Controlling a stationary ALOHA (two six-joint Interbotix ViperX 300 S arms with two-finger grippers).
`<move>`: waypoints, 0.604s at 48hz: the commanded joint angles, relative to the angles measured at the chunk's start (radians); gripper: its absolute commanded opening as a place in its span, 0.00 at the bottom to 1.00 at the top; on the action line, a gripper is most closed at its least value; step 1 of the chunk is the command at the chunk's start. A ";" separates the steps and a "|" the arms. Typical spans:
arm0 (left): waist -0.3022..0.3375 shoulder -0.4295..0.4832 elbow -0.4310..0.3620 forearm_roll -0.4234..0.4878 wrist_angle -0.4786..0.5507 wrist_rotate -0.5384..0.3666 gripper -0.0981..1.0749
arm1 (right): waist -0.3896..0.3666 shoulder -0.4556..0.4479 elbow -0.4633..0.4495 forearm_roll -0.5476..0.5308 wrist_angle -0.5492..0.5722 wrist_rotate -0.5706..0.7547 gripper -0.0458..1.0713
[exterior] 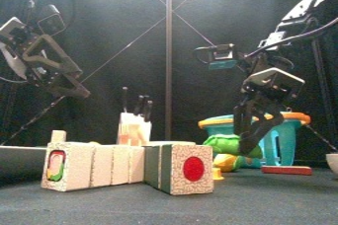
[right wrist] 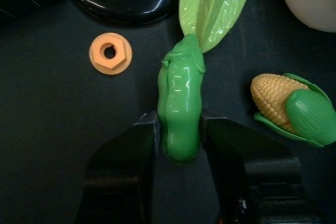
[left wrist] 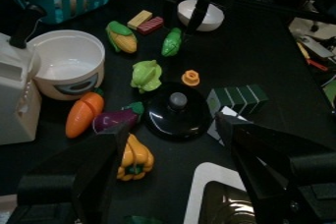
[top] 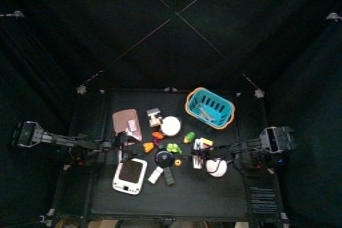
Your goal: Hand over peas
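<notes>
From high above, the black worktop [top: 100, 197] is full of small toy foods. The right arm reaches in to the middle of them and the left arm sits back at its own side. The green pea pod [top: 190, 136] is a tiny green spot here, so it is hard to tell much about it.

From the front, the right end effector [exterior: 259, 122] hangs down low behind the toys, beside a blue basket [exterior: 280, 140]. The left end effector [exterior: 40, 66] is up in the air, well away from everything, with nothing in it.

The left wrist camera shows its own jaws spread wide over the toys. The pea pod [left wrist: 172, 41] is held just off the worktop, near the corn [left wrist: 122, 37] and a white bowl [left wrist: 63, 61].

The right wrist camera is the best one. The pea pod [right wrist: 182, 95] lies right between the two jaws of the right end effector [right wrist: 182, 141]. The jaws are partly open and sit at the pod's sides, squeezing it.

So the reach looks done. Still left are the rest of the lift and passing the peas to the left arm.
</notes>
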 commanded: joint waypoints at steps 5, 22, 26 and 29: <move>-0.008 0.003 -0.018 -0.003 -0.008 0.002 0.95 | -0.002 -0.037 -0.032 -0.003 -0.003 -0.005 0.63; -0.054 0.106 -0.081 0.092 -0.041 0.009 0.95 | 0.000 -0.031 -0.114 -0.060 -0.034 0.000 0.63; -0.055 0.141 -0.109 0.140 -0.046 0.009 0.95 | 0.000 -0.018 -0.146 -0.067 -0.058 0.000 0.63; -0.055 0.172 -0.132 0.173 -0.046 0.009 0.95 | 0.000 -0.002 -0.164 -0.075 -0.084 -0.002 0.63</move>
